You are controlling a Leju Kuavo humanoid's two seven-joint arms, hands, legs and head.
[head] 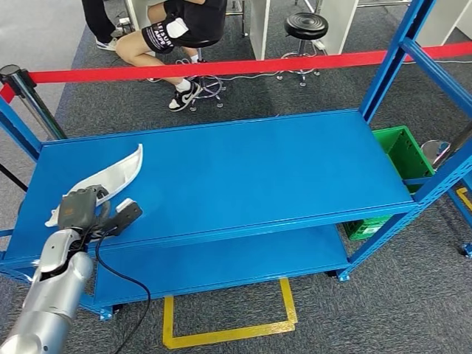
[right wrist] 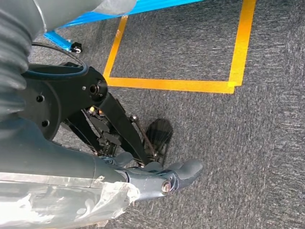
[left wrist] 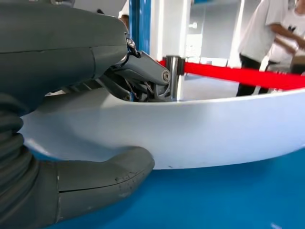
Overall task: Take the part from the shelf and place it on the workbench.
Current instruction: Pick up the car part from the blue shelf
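Blue steel shelf (head: 234, 177) takes up most of the space in front of the robot, its broad top deck running wide with a lower deck beneath it. Grey carpet (head: 389, 310) lies under everything, marked with a yellow taped square (head: 228, 324) just before the shelf. A red barrier tape (head: 223, 68) stretches across behind the shelf, and past it a person (head: 167, 29) sits on a stool with a second black stool (head: 305, 26) nearby. A green crate (head: 400, 155) sits low at the shelf's right end.

On the top deck, near its left end, lies the part (head: 114, 173), a long curved white piece. The left hand (head: 91, 210) is on the near end of it: in the left wrist view the thick thumb (left wrist: 107, 174) presses one side of the white piece while the darker fingers (left wrist: 144, 71) curl over its other edge, so the hand grips it. The part rests on the blue deck.

The right hand (right wrist: 137, 176) hangs by the robot's side over the carpet, fingers lying loosely extended and holding nothing
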